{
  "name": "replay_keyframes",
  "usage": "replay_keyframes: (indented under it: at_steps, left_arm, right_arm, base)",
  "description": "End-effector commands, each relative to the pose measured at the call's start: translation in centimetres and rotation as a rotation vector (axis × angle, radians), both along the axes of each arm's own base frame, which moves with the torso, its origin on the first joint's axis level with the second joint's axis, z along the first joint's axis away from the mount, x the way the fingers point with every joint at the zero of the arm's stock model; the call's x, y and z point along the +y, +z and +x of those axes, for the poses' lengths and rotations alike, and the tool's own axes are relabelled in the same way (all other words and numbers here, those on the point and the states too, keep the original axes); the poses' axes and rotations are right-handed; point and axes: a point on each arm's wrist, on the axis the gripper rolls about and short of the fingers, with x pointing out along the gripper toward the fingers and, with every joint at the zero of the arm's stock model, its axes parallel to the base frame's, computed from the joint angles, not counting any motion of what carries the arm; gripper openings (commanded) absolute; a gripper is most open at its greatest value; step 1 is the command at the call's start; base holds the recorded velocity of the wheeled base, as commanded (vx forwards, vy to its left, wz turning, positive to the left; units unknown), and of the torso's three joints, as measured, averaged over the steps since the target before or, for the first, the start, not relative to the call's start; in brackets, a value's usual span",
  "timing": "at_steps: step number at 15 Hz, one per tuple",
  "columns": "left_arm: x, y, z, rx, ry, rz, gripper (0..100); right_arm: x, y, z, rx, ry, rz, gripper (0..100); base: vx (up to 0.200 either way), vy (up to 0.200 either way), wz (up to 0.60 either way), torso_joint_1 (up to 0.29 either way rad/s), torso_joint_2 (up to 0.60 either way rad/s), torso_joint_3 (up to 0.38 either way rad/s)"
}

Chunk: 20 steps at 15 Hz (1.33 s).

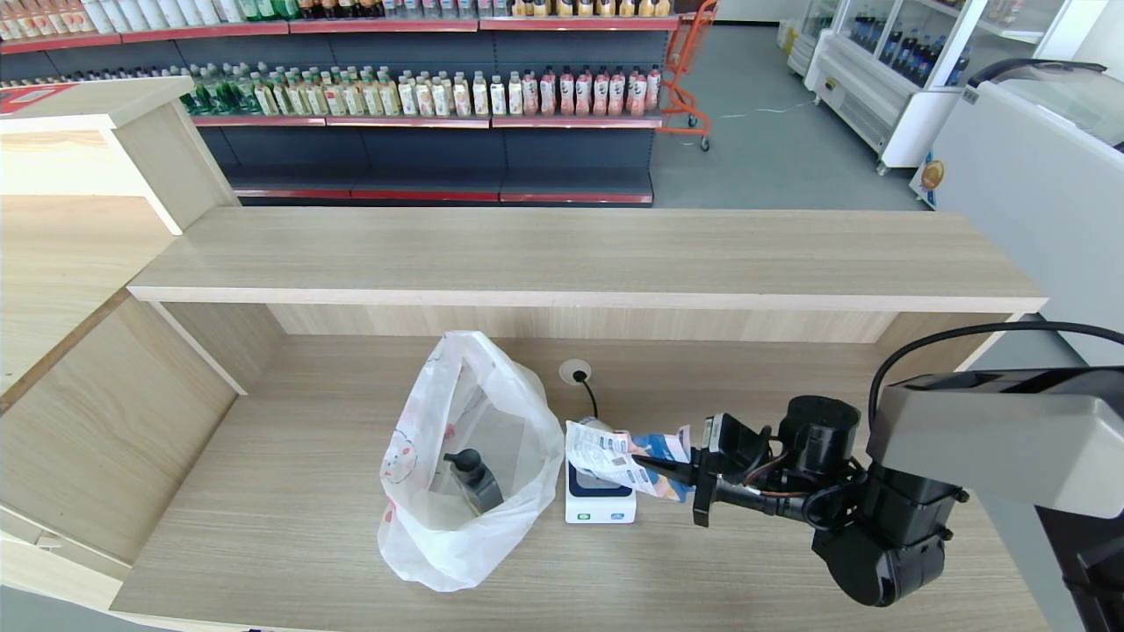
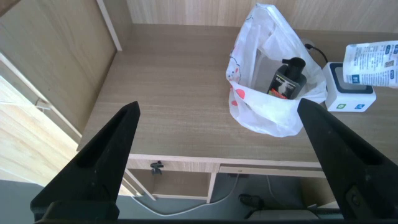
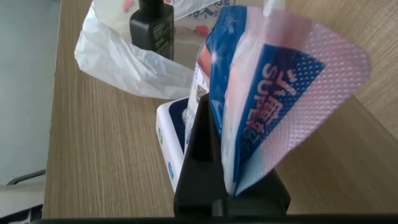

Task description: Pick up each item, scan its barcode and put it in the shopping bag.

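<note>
Store shelves (image 1: 421,92) lined with bottles stand in the background, and a chest freezer (image 1: 1027,167) sits off to the right. In front is a pale wooden desk (image 1: 290,527) with a raised ledge (image 1: 580,254) along its far side.

The right claw (image 1: 645,465) is clamped on a blue, white and pink packet (image 1: 615,456), gripping it at one end. In the right wrist view a dark finger (image 3: 200,149) presses flat against the packet's (image 3: 273,93) side, while the other finger is hidden behind it. The packet is off the desk, lying roughly level over the white scanner (image 1: 600,505) with its printed white face turned up. Whether the two touch cannot be told.

The right arm comes in from the robot's right. Its forearm stretches low and nearly level across the desk, with the claw pointing toward the shopping bag (image 1: 518,421).

The bag stands open just to the left of the scanner, with a black pump bottle (image 1: 474,478) upright inside it. A black cable (image 1: 590,399) runs from behind the scanner to a round hole in the desk.

The left claw (image 2: 219,106) has its fingers spread wide and holds nothing. It hangs above the desk's near edge on the robot's left, well apart from the bag (image 2: 267,115).
</note>
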Motion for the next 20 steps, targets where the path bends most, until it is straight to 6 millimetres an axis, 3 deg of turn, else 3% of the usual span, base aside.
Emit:
replay_keyframes:
  at_steps: [1,4,7,10,13,20]
  left_arm:
    - [0.0,0.0,0.0,-0.001,0.000,-0.001,100]
    - [0.0,0.0,0.0,-0.001,0.000,-0.001,100]
    - [0.0,0.0,0.0,-0.001,0.000,-0.001,100]
    - [0.0,0.0,0.0,-0.001,0.000,-0.001,100]
    - [0.0,0.0,0.0,-0.001,0.000,-0.001,100]
    - [0.0,0.0,0.0,-0.001,0.000,-0.001,100]
  right_arm:
    - [0.0,0.0,0.0,0.006,0.000,0.002,0]
    - [0.1,0.3,0.0,0.025,-0.002,0.019,0]
    - [-0.1,2.7,-0.3,0.057,-0.021,0.079,0]
    - [-2.2,7.4,-2.7,0.312,-0.371,0.296,0]
    - [-3.2,10.5,-4.6,0.576,-0.570,0.359,0]
    - [-3.3,11.1,-5.4,0.738,-0.591,0.485,0]
  base:
    - [0.000,0.000,0.00,0.000,0.00,0.000]
    - [0.000,0.000,0.00,0.000,0.00,0.000]
    - [0.000,0.000,0.00,0.000,0.00,0.000]
    - [0.000,0.000,0.00,0.000,0.00,0.000]
    - [0.000,0.000,0.00,0.000,0.00,0.000]
    - [0.000,0.000,0.00,0.000,0.00,0.000]
